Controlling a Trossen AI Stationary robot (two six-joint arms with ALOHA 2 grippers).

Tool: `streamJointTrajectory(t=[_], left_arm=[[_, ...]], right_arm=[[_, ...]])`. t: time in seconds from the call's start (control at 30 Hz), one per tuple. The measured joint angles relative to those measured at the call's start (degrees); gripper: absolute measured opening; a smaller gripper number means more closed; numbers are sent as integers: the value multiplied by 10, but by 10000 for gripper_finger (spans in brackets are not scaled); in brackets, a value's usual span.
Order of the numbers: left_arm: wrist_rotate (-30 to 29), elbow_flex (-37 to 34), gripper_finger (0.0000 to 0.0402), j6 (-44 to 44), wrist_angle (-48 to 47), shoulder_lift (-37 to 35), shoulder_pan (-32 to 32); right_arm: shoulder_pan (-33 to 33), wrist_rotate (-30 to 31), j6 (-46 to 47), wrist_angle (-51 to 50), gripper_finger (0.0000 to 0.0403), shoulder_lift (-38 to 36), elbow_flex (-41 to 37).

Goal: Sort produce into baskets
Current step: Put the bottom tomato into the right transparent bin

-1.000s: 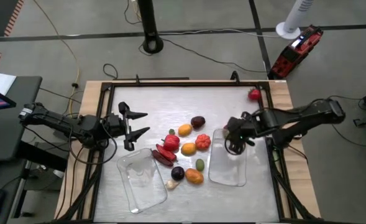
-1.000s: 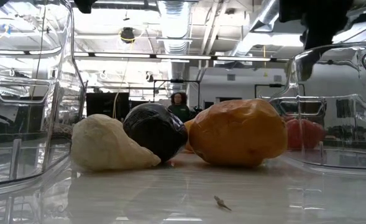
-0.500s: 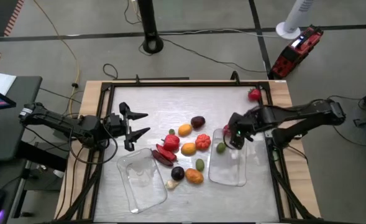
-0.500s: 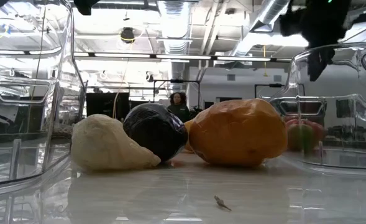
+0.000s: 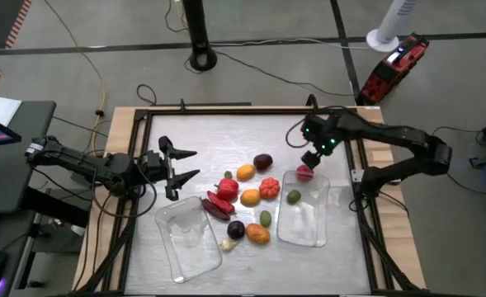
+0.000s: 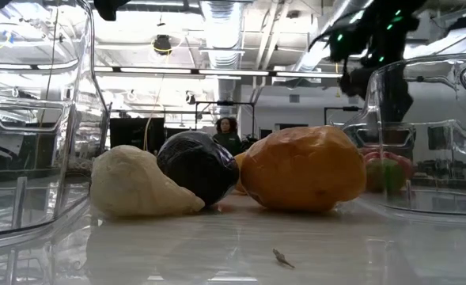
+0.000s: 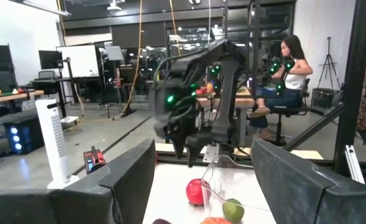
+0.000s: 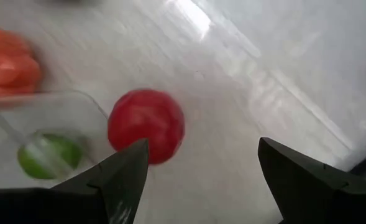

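Observation:
The produce lies in a loose cluster mid-table: a dark purple piece [image 5: 263,161], orange pieces [image 5: 245,172], a red pepper [image 5: 226,188], a pale garlic-like piece [image 5: 228,244]. Two clear baskets stand near the front, the left basket [image 5: 176,247] and the right basket [image 5: 313,235]. A green piece [image 5: 294,196] lies in the right basket. A red ball [image 8: 146,124] rests on the table against that basket's far corner. My right gripper [image 5: 310,157] is open and empty just above the red ball. My left gripper [image 5: 195,162] is open and empty at the table's left.
The table has a raised black frame [image 5: 251,109] round it. In the low view the garlic piece [image 6: 138,186], a dark purple piece [image 6: 197,166] and an orange piece [image 6: 304,168] sit between the two baskets' walls. A person sits beyond the table [image 7: 288,68].
My right gripper has gone from over the right basket down and toward the table's far edge, and it now stands over the red ball. The green piece, unseen a second ago, now lies in the right basket.

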Motion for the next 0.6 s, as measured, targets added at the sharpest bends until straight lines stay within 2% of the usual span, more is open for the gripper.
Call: streamJointTrajectory(t=[0.13, 0.27, 0.6], left_arm=[[0, 0, 252, 0, -10, 0, 0], [-1, 0, 252, 17, -14, 0, 0], [-3, 0, 252, 15, -16, 0, 0]], right_arm=[[-7, -44, -30, 22, 327, 59, 2], [26, -48, -47, 45, 327, 99, 19], [134, -71, -36, 36, 327, 123, 35]])
